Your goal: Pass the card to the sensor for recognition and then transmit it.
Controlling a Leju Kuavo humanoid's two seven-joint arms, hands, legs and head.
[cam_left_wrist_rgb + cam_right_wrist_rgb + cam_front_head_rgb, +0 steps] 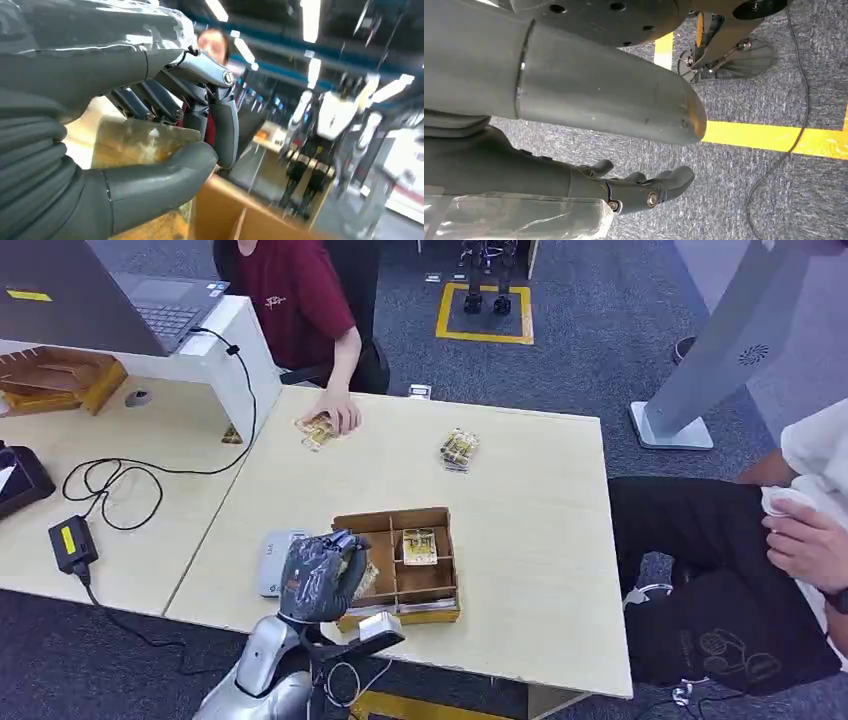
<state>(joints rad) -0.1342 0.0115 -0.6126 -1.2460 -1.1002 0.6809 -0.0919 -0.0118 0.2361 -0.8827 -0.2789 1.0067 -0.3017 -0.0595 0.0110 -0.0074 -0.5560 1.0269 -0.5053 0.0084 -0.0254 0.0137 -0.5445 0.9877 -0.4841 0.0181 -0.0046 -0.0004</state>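
The left hand (320,577) grasps a card (145,142) above the wooden tray (425,585), near the table's (530,540) front edge. The right hand (624,150) is released, fingers apart, holding nothing.

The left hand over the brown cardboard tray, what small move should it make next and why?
Probably lift straight up a little. The left hand is at the left compartment of the brown cardboard divided tray, and in the left wrist view its thumb and fingers pinch a gold-printed card in a clear sleeve. Clearing the tray walls comes first; then it can swing towards the small white sensor box beside the tray.
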